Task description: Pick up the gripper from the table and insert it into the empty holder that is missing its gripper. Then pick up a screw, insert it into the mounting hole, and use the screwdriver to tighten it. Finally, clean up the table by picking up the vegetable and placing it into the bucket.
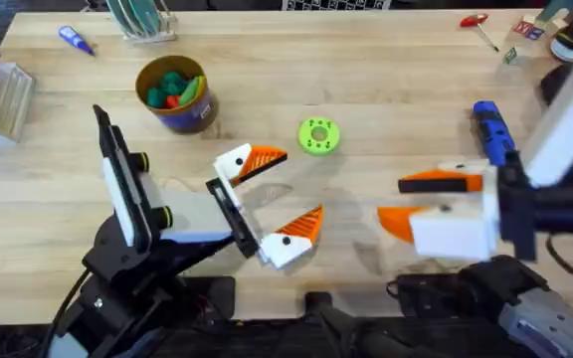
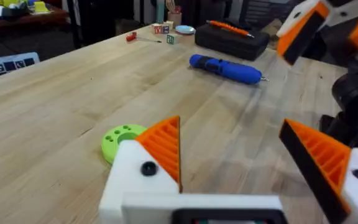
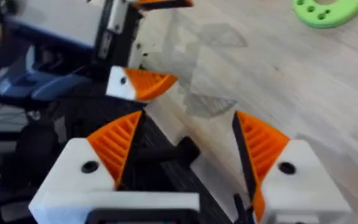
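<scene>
Pale wooden worktop [image 1: 386,99] carried all items. Left gripper [image 1: 267,199] hovered low near the centre, fingers spread, both white blocks bearing orange tips, nothing between them. Right gripper [image 1: 431,204] sat at the right, likewise spread and empty. Purple-blue bucket [image 1: 177,94], holding toy vegetables [image 1: 172,88], stood behind the left arm. Blue screwdriver [image 1: 492,129] lay just beyond the right gripper. Green disc [image 1: 318,136] lay between bucket and screwdriver.
</scene>
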Tool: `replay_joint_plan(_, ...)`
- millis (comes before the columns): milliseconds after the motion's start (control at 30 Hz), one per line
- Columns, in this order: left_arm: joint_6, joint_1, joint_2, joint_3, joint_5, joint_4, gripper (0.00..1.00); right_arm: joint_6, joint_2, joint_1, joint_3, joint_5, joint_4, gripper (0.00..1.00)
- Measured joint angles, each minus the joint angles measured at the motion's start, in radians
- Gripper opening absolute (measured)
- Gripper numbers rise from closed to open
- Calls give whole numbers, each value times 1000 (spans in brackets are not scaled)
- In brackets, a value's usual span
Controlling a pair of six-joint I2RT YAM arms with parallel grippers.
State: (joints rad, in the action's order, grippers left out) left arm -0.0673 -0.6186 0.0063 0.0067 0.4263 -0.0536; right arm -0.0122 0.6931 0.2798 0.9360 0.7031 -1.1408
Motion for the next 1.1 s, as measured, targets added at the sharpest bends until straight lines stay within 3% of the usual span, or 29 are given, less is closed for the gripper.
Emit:
replay_joint_plan(467, 0, 0, 0, 0, 0, 0, 990, -129, -48, 0, -4, 54, -51, 868)
replay_joint_plan(567, 0, 0, 0, 0, -1, 0, 876, -131, -48, 0, -4, 54, -50, 868)
replay_joint_plan(767, 6, 0, 0, 0, -1, 0, 486, -131, -48, 0, -4, 54, -49, 867)
replay_joint_plan(933, 6, 0, 0, 0, -1, 0, 267, -131, -48, 0, -4, 54, -49, 868)
replay_joint_plan(1033, 8, 0, 0, 0, 0, 0, 64, -131, -48, 0, -4, 54, -49, 868)
replay_joint_plan(1100, 7, 0, 0, 0, -1, 0, 14, -131, -48, 0, -4, 54, -49, 868)
